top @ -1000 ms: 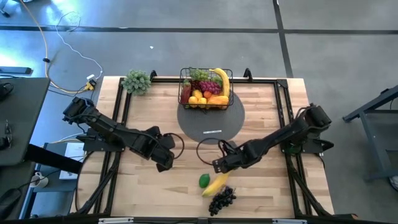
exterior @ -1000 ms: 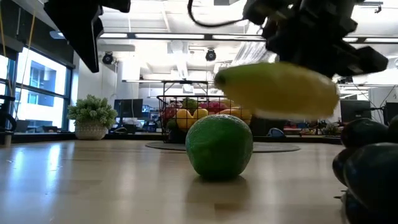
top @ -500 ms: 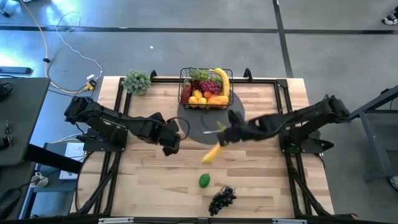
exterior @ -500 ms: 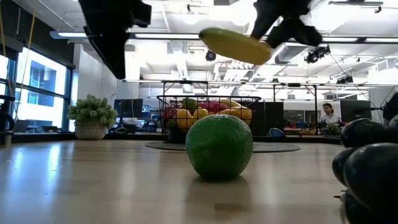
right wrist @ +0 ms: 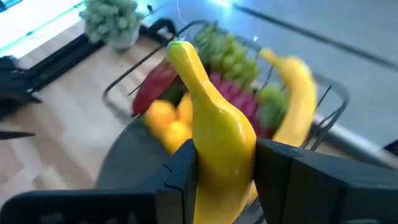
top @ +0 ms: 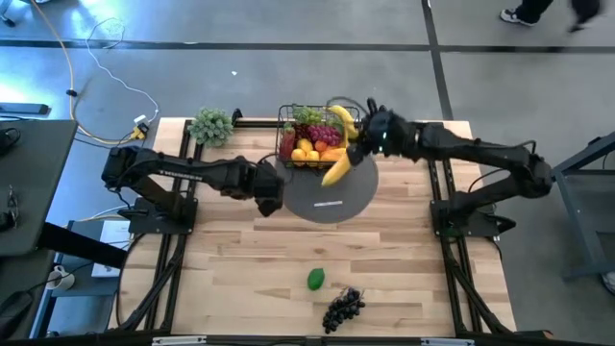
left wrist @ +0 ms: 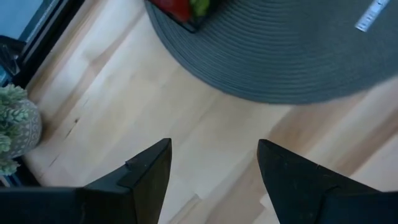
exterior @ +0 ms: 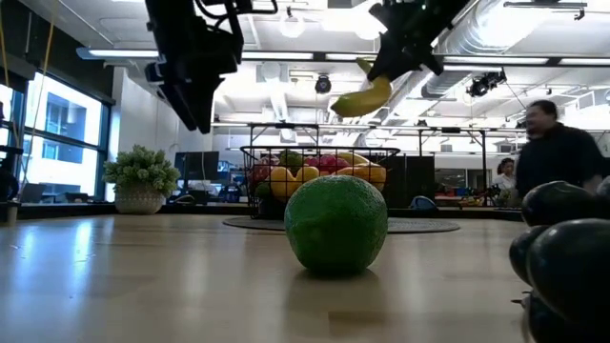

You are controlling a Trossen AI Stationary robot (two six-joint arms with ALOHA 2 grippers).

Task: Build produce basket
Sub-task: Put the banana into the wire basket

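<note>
The right hand grips a yellow banana just over the basket, which sits right ahead of it already heaped with produce, while the empty left hand, fingers partly open, hangs beside the grey mat.

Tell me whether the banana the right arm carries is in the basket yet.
Not yet. The right gripper holds the banana in the air beside the basket; the low view shows the banana above its rim.

Glossy plastic banana, matt wooden table
</note>
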